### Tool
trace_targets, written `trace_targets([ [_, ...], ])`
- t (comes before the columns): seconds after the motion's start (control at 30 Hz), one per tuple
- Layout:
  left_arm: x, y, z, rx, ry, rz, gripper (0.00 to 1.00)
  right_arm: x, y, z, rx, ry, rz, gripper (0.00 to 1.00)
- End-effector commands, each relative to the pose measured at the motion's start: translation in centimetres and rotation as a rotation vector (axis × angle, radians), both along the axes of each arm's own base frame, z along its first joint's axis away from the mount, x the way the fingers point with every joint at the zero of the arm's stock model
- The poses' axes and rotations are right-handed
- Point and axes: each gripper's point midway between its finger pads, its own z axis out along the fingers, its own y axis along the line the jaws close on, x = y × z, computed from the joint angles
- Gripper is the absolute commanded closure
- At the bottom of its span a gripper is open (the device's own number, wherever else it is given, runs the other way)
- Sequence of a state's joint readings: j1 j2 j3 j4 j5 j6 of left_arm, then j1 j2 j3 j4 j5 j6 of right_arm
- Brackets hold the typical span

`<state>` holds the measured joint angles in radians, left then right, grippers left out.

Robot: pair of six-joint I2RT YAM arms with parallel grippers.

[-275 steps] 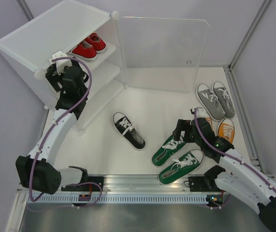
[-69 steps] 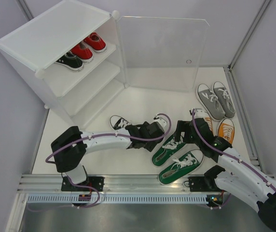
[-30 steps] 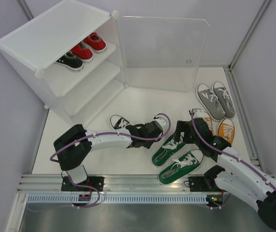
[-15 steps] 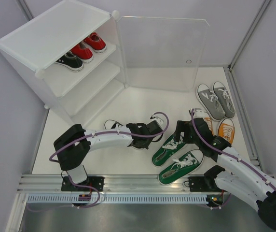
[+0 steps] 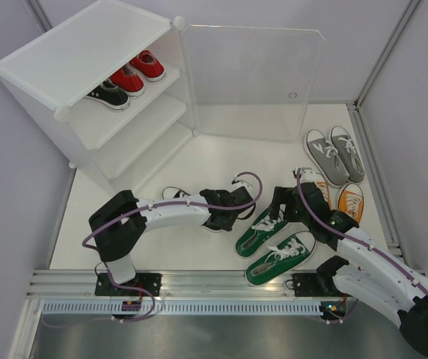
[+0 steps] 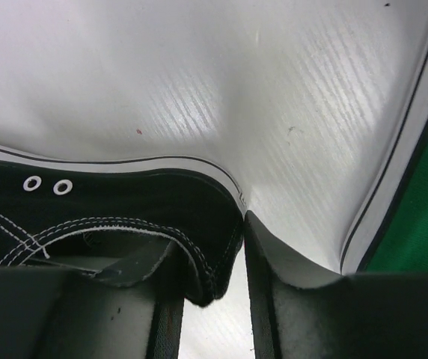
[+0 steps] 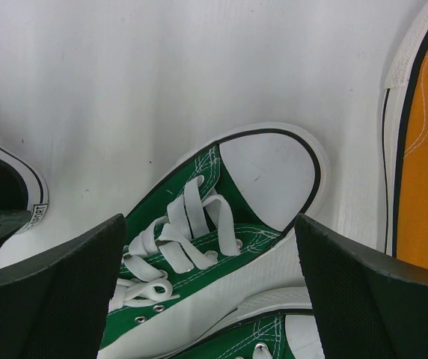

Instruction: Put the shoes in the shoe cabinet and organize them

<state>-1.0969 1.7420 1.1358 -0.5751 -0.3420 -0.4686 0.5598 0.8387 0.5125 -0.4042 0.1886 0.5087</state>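
Green sneaker (image 7: 221, 217) (white laces), black sneaker (image 6: 124, 202), probably orange sneaker (image 7: 423, 149).

Three shoes (image 5: 128, 78) on cabinet (image 5: 79, 45) top shelf (image 5: 154, 88), remaining shoes (image 5: 334, 153) on table (image 5: 221, 161) rightward

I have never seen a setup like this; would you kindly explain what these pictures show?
Two robot arms are bolted at the near edge of a white table. The wide picture looks down from above; the other two come from a camera on each wrist. On it lie green shoes, grey shoes, orange shoes and a black shoe; the shoe cabinet, door open, holds red shoes and another black one. The left gripper straddles the black shoe's heel rim, a sliver of gap showing, so nothing is firmly held. The right gripper hangs open over a green shoe's toe.
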Motion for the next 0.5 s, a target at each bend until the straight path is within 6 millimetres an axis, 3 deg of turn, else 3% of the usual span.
trace_targets([
  [0.0, -0.3, 0.8, -1.7, 0.046, 0.034, 0.068, 0.6, 0.4, 0.3, 0.5, 0.019, -0.027, -0.001, 0.04],
  [0.1, 0.0, 1.1, -1.9, 0.065, 0.027, 0.073, 0.67, 0.4, 0.3, 0.5, 0.018, -0.027, 0.0, 0.04],
  [0.13, 0.2, 1.0, -1.5, 0.059, 0.02, 0.072, 0.8, 0.4, 0.2, 0.5, 0.017, -0.026, 0.0, 0.04],
  [0.23, 0.6, 0.9, 0.4, 0.056, -0.007, 0.067, 0.98, 0.4, 0.2, 0.6, 0.019, -0.03, -0.002, 0.04],
  [0.3, 0.7, 1.1, 2.7, 0.049, -0.024, 0.053, 0.98, 0.4, 0.3, 0.6, 0.019, -0.03, 0.0, 0.04],
  [0.47, 1.8, -0.1, 11.5, -0.037, -0.1, -0.005, 0.98, 0.5, 0.4, 0.7, 0.022, -0.031, 0.005, 0.04],
])
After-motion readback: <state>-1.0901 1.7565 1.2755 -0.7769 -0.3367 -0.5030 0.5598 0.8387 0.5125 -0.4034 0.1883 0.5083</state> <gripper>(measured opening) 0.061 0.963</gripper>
